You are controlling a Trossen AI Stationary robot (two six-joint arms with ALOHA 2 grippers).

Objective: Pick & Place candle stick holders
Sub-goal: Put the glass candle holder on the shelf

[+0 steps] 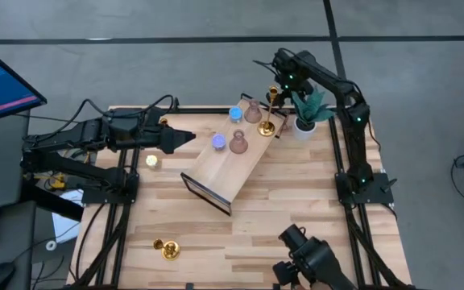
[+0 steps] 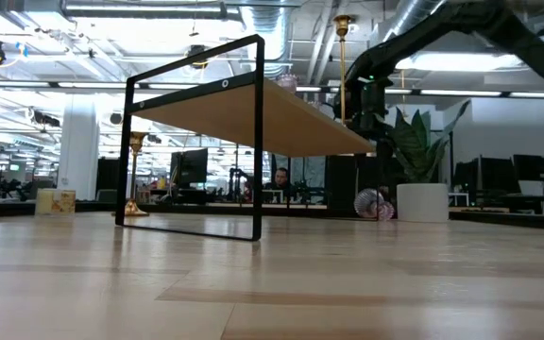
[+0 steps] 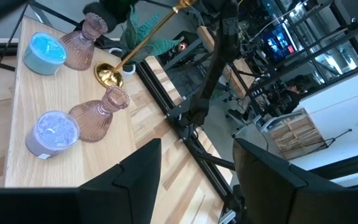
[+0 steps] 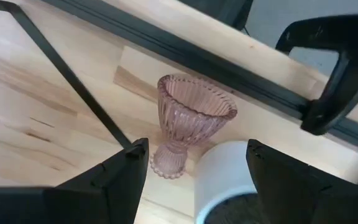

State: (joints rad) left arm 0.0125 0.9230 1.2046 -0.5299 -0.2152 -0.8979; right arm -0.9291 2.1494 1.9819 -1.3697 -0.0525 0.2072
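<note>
A raised wooden shelf (image 1: 224, 165) carries a blue holder (image 1: 236, 114), a violet one (image 1: 218, 142), two dusty-pink ones (image 1: 253, 113) (image 1: 238, 143) and a tall gold stemmed one (image 1: 268, 126). A third pink holder (image 4: 188, 127) sits on the table beside the white pot (image 4: 229, 180); whether it stands or lies on its side is unclear. My right gripper (image 4: 197, 158) (image 1: 283, 84) points down above it, open, with a finger on either side and clear of it. A yellow holder (image 1: 151, 161) and a gold one (image 1: 167, 250) rest on the table. My left gripper (image 1: 190, 138) waits open, level, left of the shelf.
The potted green plant (image 1: 306, 109) stands at the far right corner, its leaves close under my right arm. The shelf's black frame leg (image 4: 73, 81) runs just beside the pink holder. A black clamp (image 4: 328, 74) grips the table's far edge. Bare tabletop lies at the near right.
</note>
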